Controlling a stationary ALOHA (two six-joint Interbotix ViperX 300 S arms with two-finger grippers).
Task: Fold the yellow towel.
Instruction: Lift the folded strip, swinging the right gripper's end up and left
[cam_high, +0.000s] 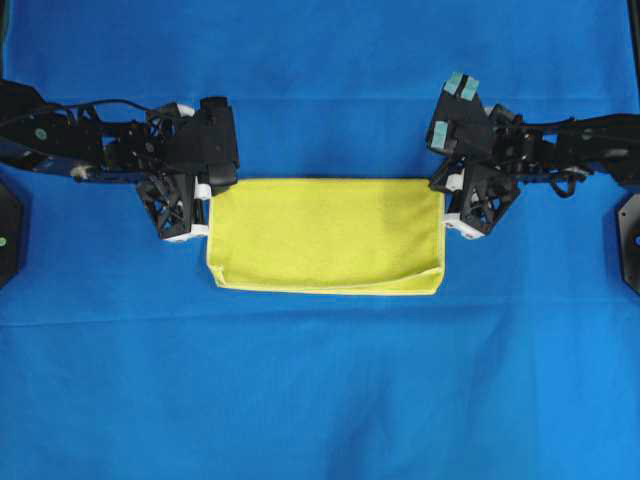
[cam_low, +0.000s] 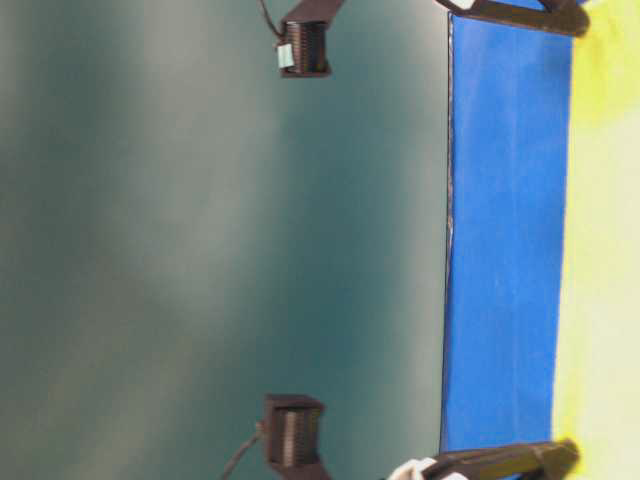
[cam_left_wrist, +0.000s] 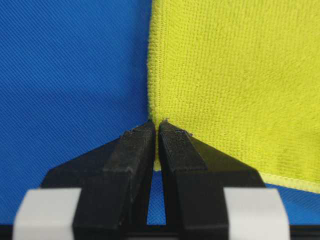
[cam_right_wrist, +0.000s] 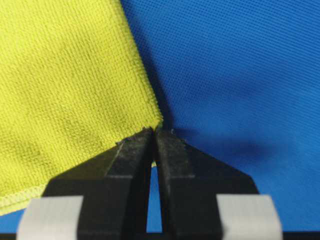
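Both grippers (cam_left_wrist: 155, 125) (cam_right_wrist: 153, 131) pinching yellow towel (cam_high: 325, 235) (corners)

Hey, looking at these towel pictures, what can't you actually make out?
- Overhead view: the yellow towel looks folded once, but its layers are too thin to count. The arm bodies cover both hand tips.
- Table-level view: sideways and blurred; the frame edge crops the towel.
- Wrist views: the left hand and right hand are shut at towel corners; their fingers hide how much cloth is pinched.
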